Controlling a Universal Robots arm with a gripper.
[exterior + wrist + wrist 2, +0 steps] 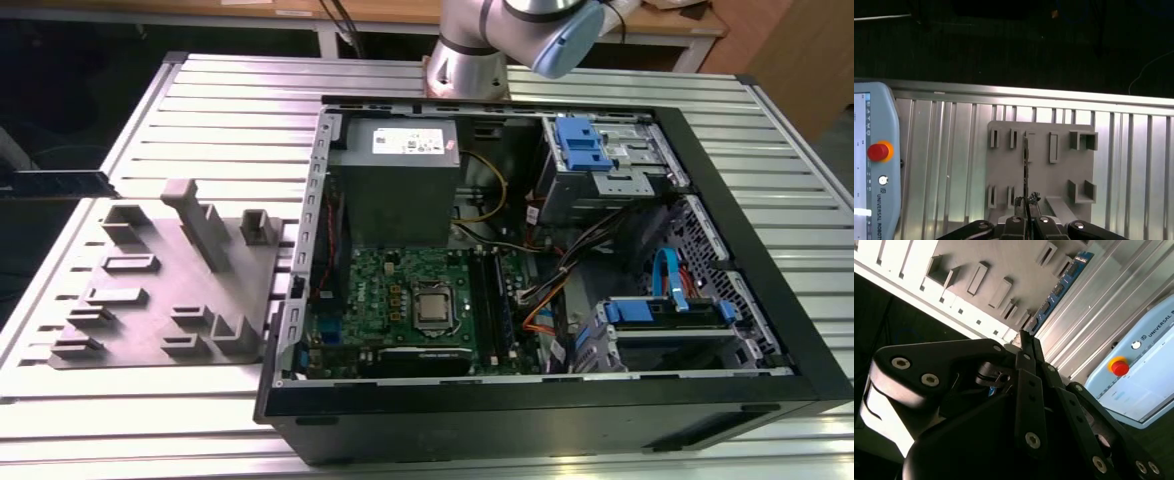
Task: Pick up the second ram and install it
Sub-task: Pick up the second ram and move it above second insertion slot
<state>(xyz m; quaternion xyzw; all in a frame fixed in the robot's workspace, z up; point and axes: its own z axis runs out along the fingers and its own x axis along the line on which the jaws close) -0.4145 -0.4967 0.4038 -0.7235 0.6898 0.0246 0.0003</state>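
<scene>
Gripper (1025, 204) clamped on second ram (1058, 289), board sticking out ahead, over grey fixture (1041, 180).

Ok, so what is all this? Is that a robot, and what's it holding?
Yes, that is a robot arm. One picture comes from a camera off the arm. It shows an open computer on a metal table, with a grey holder beside it. The other two pictures come from cameras riding near the arm's wrist, looking past its black gripper. The gripper looks pinched shut on a thin blue memory stick, a part that goes into the computer. Beyond it, in the first wrist view, you can see the grey holder and a control pad with a red button.
</scene>
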